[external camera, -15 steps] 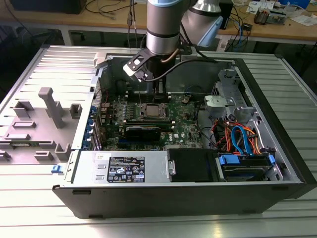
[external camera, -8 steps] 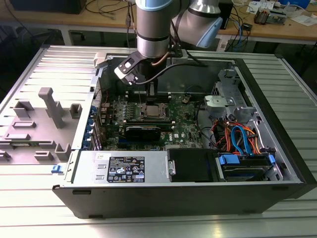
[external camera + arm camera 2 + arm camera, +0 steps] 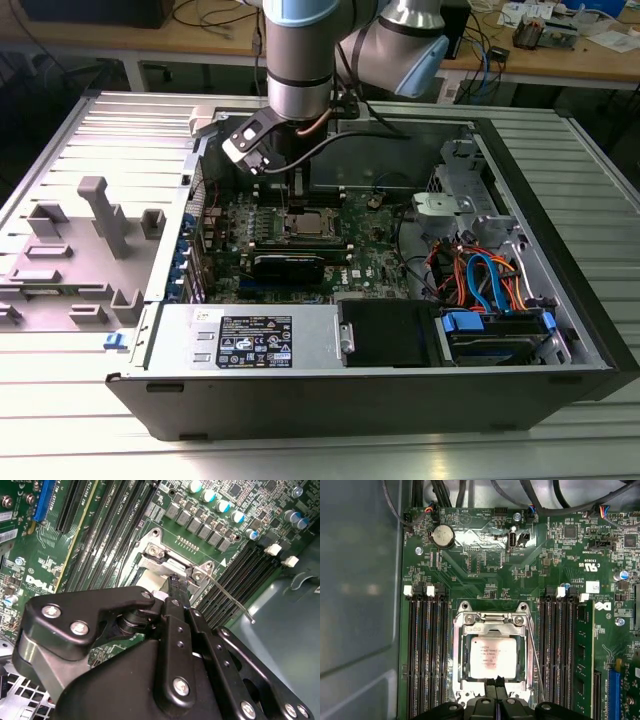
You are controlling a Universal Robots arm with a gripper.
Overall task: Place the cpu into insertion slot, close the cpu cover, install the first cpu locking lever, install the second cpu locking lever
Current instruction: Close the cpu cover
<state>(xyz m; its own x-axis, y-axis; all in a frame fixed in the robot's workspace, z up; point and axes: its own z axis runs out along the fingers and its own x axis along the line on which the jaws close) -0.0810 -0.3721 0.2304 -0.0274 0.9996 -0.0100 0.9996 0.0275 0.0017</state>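
The cpu (image 3: 492,656), a silver-grey square chip, lies in the insertion slot (image 3: 463,676) on the green motherboard. The silvery cpu cover (image 3: 492,621) lies folded down around it, the chip showing through its opening. My gripper (image 3: 495,683) is shut with nothing between its black fingers, and its tips sit at the cover's edge in both wrist views (image 3: 175,586). A thin locking lever (image 3: 536,657) runs along one side of the socket, and its free end (image 3: 250,620) looks lifted off the board. In the exterior view the gripper (image 3: 298,195) hangs just above the cpu (image 3: 306,225).
Long black memory slots (image 3: 426,650) flank the socket on both sides. Inside the open case (image 3: 560,250) are a black graphics card (image 3: 288,266), a power supply (image 3: 250,340) and orange and blue cables (image 3: 480,280). Grey fixtures (image 3: 100,215) stand at the exterior view's left.
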